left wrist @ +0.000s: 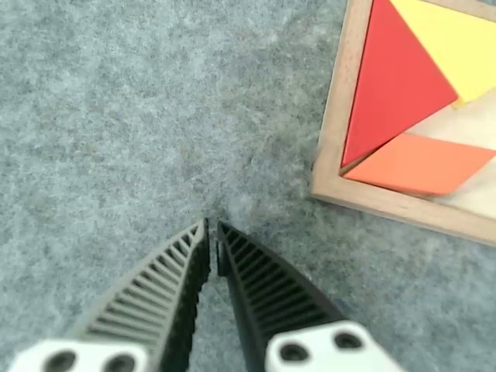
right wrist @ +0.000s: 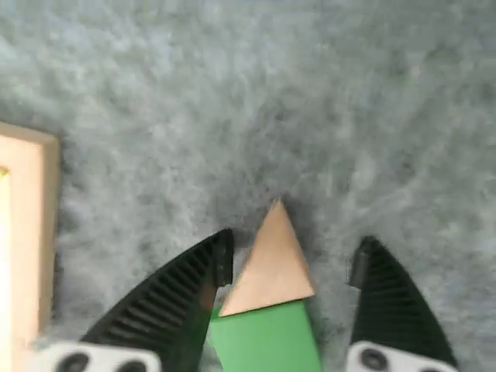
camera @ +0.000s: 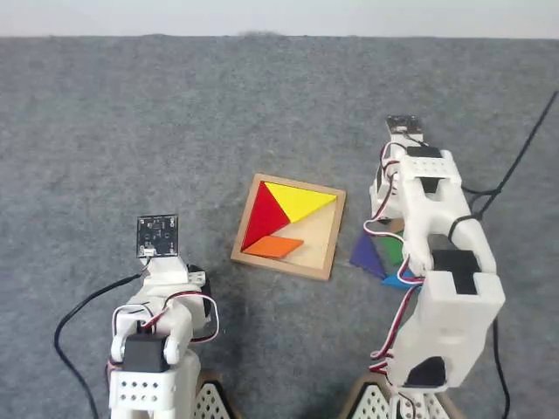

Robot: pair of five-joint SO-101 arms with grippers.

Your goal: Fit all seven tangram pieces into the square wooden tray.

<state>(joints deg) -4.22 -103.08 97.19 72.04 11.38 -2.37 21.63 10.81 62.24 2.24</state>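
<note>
Left gripper (left wrist: 211, 226): fingers drawn together, holding nothing, above the grey bench (left wrist: 116, 116) just beside the wooden tray (left wrist: 337, 116).

Right gripper (right wrist: 294, 244): fingers spread wide on either side of a tan triangle (right wrist: 270, 267) that abuts a green piece (right wrist: 263, 341). I cannot tell whether a finger touches it.

In the high view I see a red triangle (camera: 262, 214), a yellow triangle (camera: 300, 201) and an orange parallelogram (camera: 273, 247) in the tray. A purple piece (camera: 367, 253) and a blue piece (camera: 399, 281) lie outside it, by the right arm.

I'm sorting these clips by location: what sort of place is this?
Probably a robotics test bench: two white robot arms at a grey carpet-covered table, with a square wooden tray of tangram pieces between them.
</note>
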